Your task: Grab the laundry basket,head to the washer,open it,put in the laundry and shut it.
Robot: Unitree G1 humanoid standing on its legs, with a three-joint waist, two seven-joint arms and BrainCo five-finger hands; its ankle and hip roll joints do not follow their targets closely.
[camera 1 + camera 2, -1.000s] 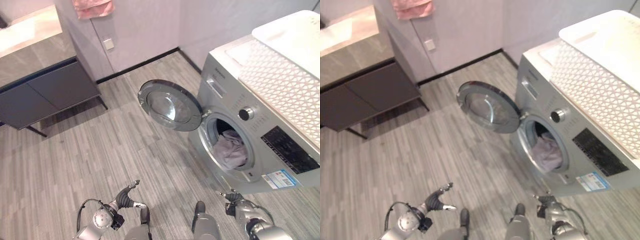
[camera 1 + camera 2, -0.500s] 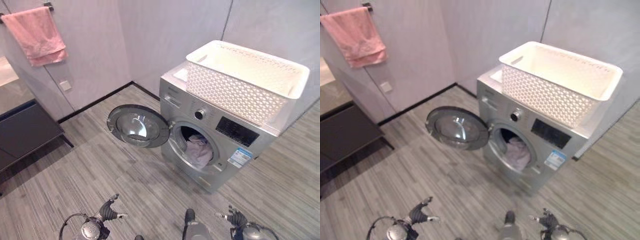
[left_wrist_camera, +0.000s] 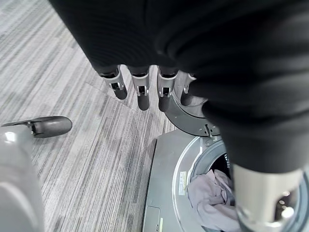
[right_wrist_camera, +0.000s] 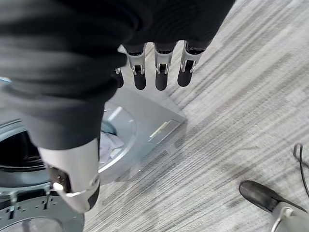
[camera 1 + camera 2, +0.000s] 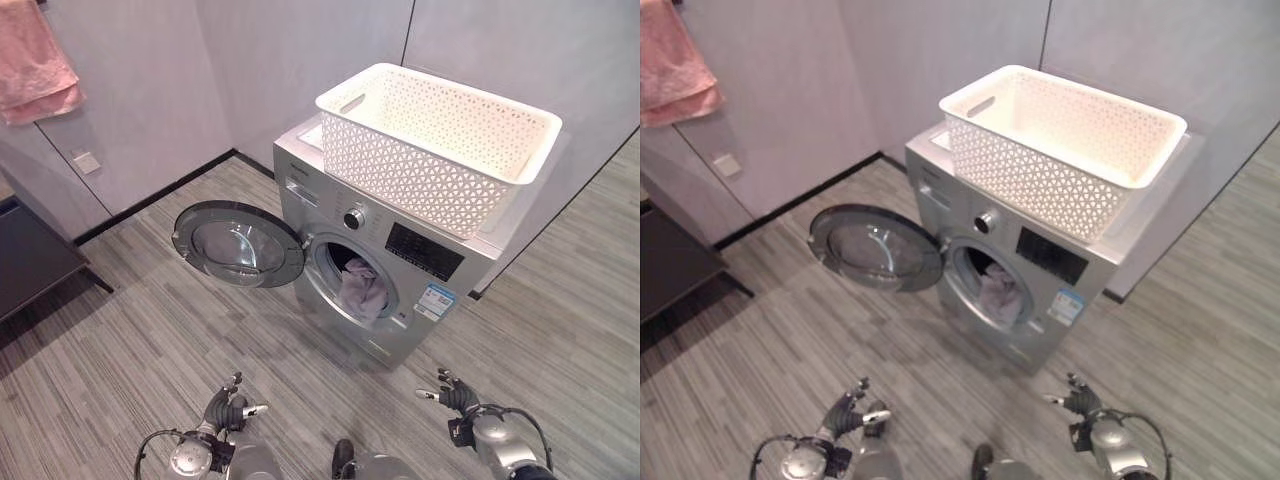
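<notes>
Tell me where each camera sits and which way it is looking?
Left eye view: on the head, looking down at the silver front-loading washing machine, its round door open, the white lattice laundry basket on top; left hand and right hand low.
Right eye view: beside it, same scene.
Left wrist view: along the left hand's straight fingers toward the grey plank floor.
Right wrist view: along the right hand's straight fingers.
Both wrist views share the pale laundry in the drum.
</notes>
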